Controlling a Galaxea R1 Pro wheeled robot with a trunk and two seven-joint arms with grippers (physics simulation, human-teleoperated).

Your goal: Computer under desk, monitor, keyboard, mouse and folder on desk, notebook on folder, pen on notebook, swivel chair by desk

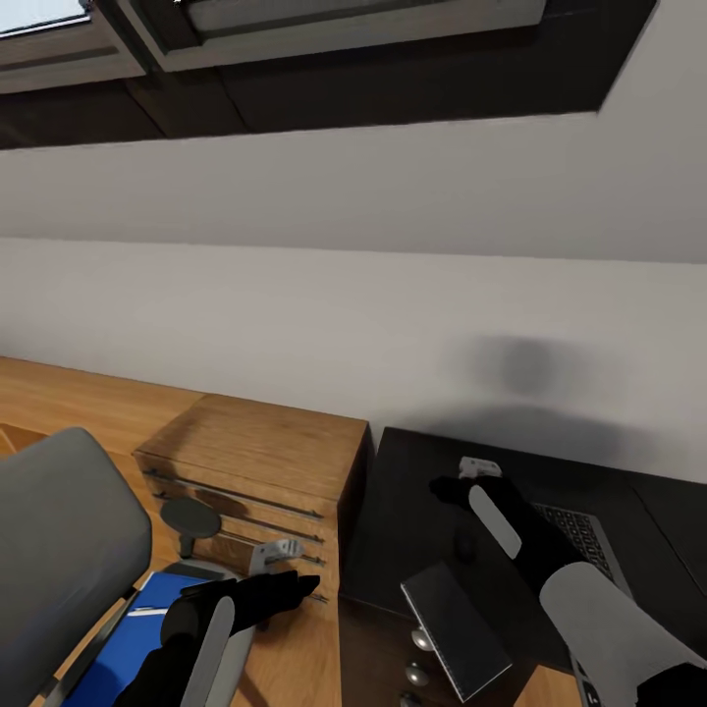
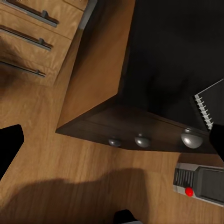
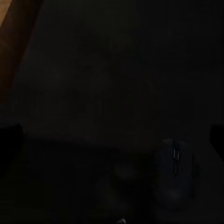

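Observation:
The black-topped desk (image 1: 403,511) holds the grey notebook (image 1: 457,628) at its front edge, the small black mouse (image 1: 463,543) and the keyboard (image 1: 579,535). My right gripper (image 1: 462,486) hovers open over the desk just behind the mouse (image 3: 175,168). My left gripper (image 1: 295,584) hangs open beside the desk's drawer unit (image 2: 140,126), above the floor. The blue folder (image 1: 133,633) lies on the grey swivel chair (image 1: 59,550); a thin pale stick on it may be the pen (image 1: 147,611). The grey computer (image 2: 198,184) stands on the floor with its red light showing. The monitor is out of view.
A low light-wood cabinet (image 1: 265,462) with bar handles stands between chair and desk. The chair's black armrest (image 1: 189,516) rises beside my left arm. Round silver knobs (image 2: 191,139) line the drawer fronts. A sloped white wall with a skylight (image 1: 344,20) is behind.

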